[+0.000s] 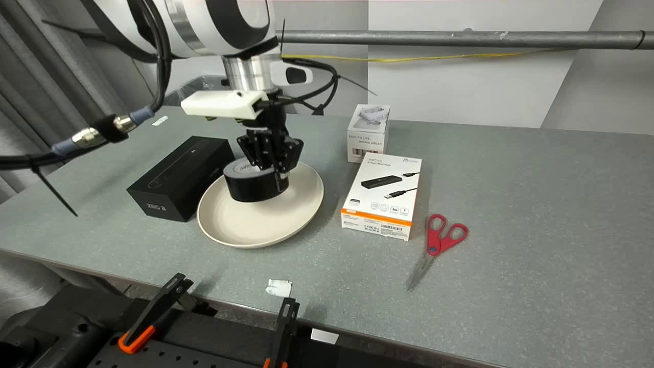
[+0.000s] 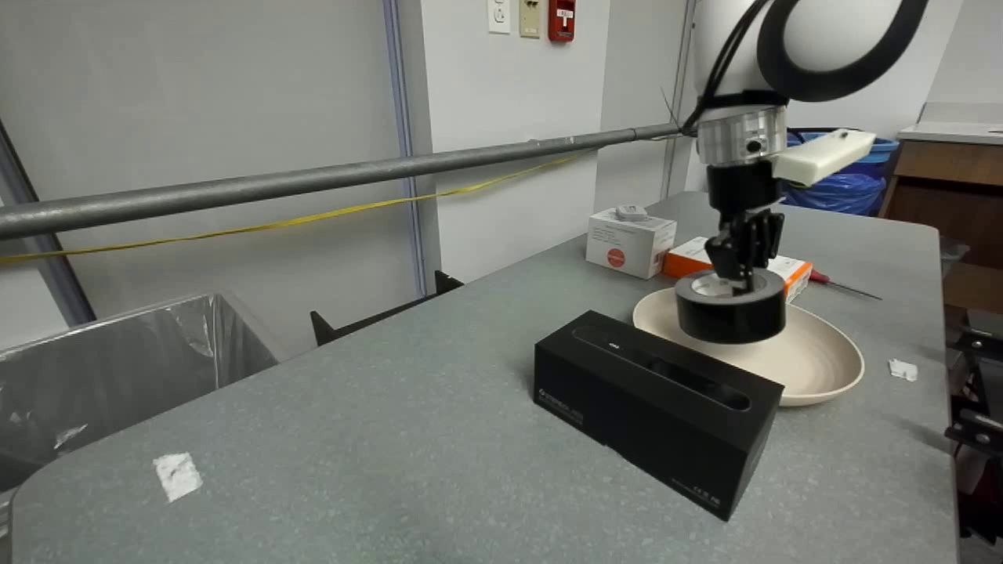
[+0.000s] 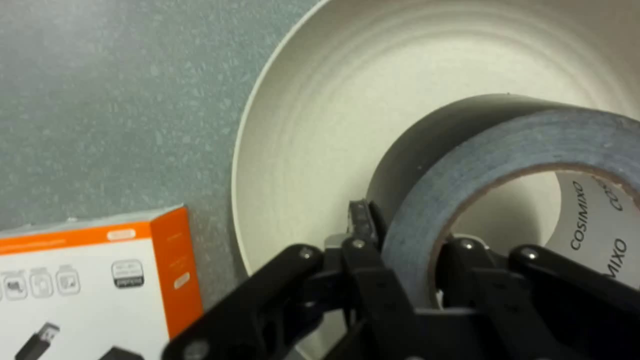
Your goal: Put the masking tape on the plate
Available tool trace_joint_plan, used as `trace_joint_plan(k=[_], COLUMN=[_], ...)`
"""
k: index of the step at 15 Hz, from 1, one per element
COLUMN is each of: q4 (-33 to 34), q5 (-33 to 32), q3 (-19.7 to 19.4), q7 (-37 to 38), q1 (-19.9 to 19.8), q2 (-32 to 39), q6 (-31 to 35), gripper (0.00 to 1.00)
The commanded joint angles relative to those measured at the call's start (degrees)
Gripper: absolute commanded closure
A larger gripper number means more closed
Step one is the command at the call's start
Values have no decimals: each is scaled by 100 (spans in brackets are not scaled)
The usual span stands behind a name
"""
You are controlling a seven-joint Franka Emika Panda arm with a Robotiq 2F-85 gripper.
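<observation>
Curtain, grey, hanging in folds; far left in an exterior view.
Cable, black, with metal connectors; bends down and out past the left edge.
Clamps, two, black with orange ends; below the near edge of the desk, which is grey and speckled.
Black box, oblong, lettered on its end; lies at a slant.
Arm, white with black trim; overhead, with a white block at its wrist.
Plate, round, shallow, cream-white, plain-rimmed; on the desk, just beside the black box.
Masking tape, one roll, dark grey-black, hollow, held flatwise; over the plate in both exterior views. Whether its underside touches the plate cannot be told. The wrist view shows "COSIMIXO" printed inside the core.
Gripper, black; clenched on the wall of the roll, one finger within the core, the other against the outer side.
Scrap, white, irregular; on the desk, close to its near edge.
Small carton, white, printed; stands toward the back.
Flat carton, white with an orange band, a black device and plugs pictured on top; in front of the small carton, contact unclear.
Scissors, one pair, red-handled; just right of the flat carton, blades pointing toward the near edge.
Pipe, grey, horizontal; along the wall, a yellow cord below it.
</observation>
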Motion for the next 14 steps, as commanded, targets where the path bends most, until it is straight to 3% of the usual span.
trace_joint_plan(k=[1,4,5,6,12,14], q4=[-429,-559,-549,-544,8,416], q5=[-70,-303,-331,-336,-13,76], q3=[2,-158,-193,-216,9,79], q7=[132,376,402,441,205,155], q1=[-58,125,171,207,82,29], q2=[45,161,184,189,59,119], q6=[882,1515,1537,1561,599,139], gripper=[94,94,49,48,3,0])
